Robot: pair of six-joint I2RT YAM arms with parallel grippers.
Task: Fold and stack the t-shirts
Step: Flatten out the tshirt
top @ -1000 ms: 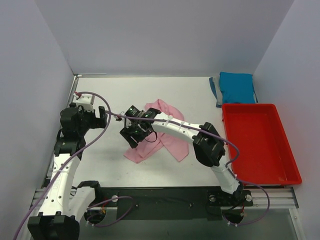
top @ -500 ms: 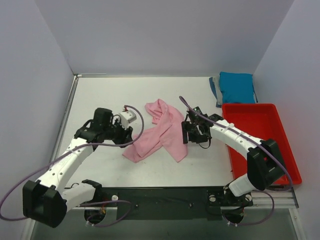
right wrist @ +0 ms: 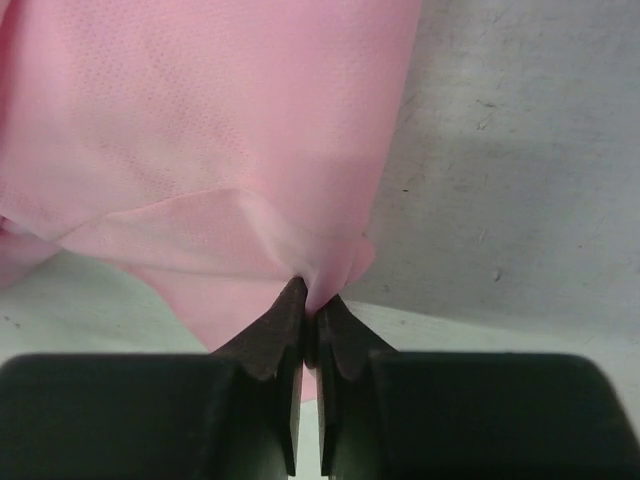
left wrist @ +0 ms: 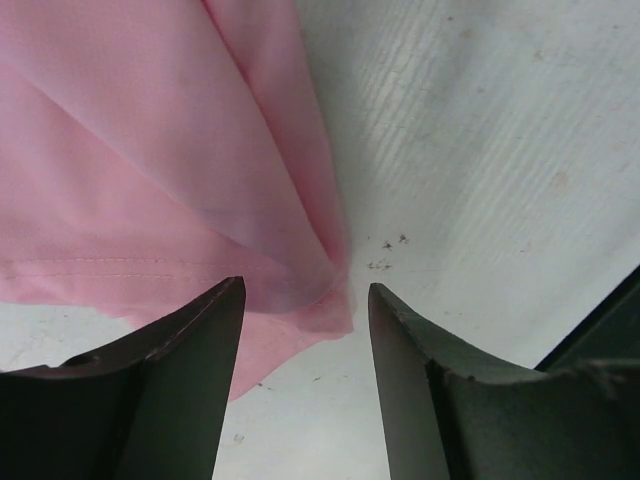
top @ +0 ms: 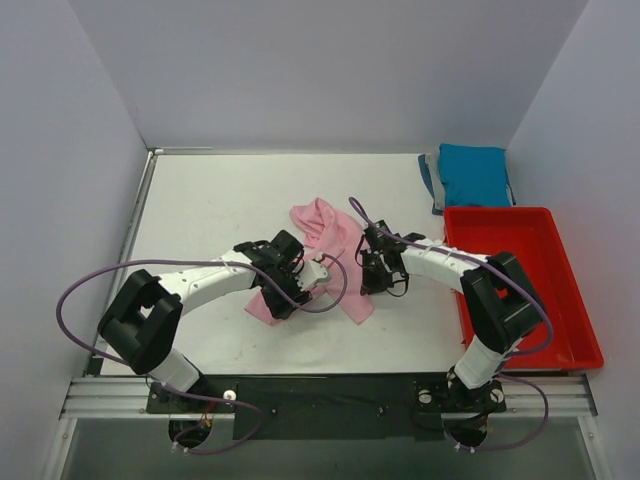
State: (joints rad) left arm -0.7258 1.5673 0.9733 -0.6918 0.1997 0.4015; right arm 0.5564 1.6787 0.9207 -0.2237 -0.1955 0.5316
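The light pink t-shirt (top: 325, 226) lies crumpled mid-table, seen close up in both wrist views (left wrist: 150, 150) (right wrist: 220, 120). My left gripper (top: 288, 292) sits low at its lower left end and stands open (left wrist: 305, 300), with a corner of pink cloth lying between the fingertips. My right gripper (top: 372, 272) is at the shirt's right edge, shut (right wrist: 312, 300) on a pinch of the pink hem. The teal blue t-shirt (top: 473, 175) rests folded at the back right, away from both grippers.
A red plastic tray (top: 575, 310) stands along the right side, just below the teal shirt. Grey walls close in the table on the left, back and right. Both arms reach inward over the table (top: 220, 200) toward the middle.
My left arm swung in from the far left to the pink shirt's lower end. My right arm moved from over the shirt to its right edge and closed on the hem.
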